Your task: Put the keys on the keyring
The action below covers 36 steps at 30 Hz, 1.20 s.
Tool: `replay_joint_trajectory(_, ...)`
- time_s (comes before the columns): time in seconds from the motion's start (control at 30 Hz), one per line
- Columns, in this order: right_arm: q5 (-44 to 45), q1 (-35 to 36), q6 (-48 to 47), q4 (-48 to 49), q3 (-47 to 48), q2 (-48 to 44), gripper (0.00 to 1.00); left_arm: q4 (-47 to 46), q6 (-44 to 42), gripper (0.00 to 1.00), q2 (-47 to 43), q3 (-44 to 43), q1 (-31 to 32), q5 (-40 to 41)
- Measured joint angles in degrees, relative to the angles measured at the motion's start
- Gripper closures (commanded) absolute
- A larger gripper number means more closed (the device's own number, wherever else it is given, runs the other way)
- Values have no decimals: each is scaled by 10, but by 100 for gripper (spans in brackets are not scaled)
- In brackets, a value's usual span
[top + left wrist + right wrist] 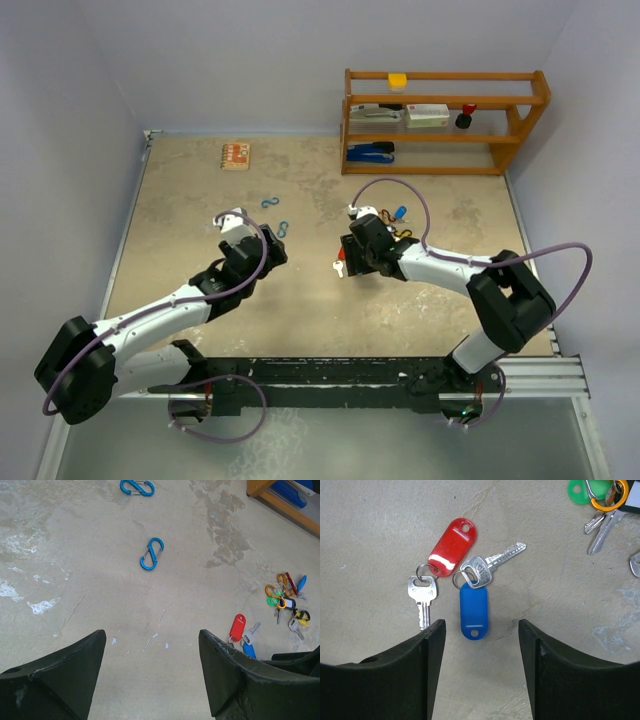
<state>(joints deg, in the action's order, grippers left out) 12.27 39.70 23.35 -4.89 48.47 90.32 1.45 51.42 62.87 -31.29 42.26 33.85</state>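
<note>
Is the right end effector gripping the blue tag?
No, the right end effector is open, and the blue tag lies on the table between its fingers, touching neither.

A: Soft, even light is falling on the desk (180, 220) from overhead; shadows under the arms (150, 320) are barely showing.
B: Left wrist view: a pale sheen is glaring off the upper-left surface.
A: Right wrist is looking crisp: a white highlight is gleaming on the red tag (451, 547), while the right gripper (480, 626) is reading near-black.

Beige table (200, 215): keys (476, 573), blue clips (151, 554), wooden rack (450, 76)
</note>
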Motion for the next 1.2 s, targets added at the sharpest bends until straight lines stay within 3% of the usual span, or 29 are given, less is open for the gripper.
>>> replay_joint_trajectory(0.4,-10,-2,-4,24,-6,28,44,0,0,28,0,0,-2,0)
replay_joint_trajectory(0.6,-6,-2,-6,33,-6,32,59,0,0,28,0,0,-3,0)
replay_joint_trajectory(0.83,-5,-2,-6,33,-6,32,71,0,0,28,0,0,-7,0)
replay_joint_trajectory(1.2,2,-2,-11,9,-6,1,74,-1,0,28,1,0,-10,-1)
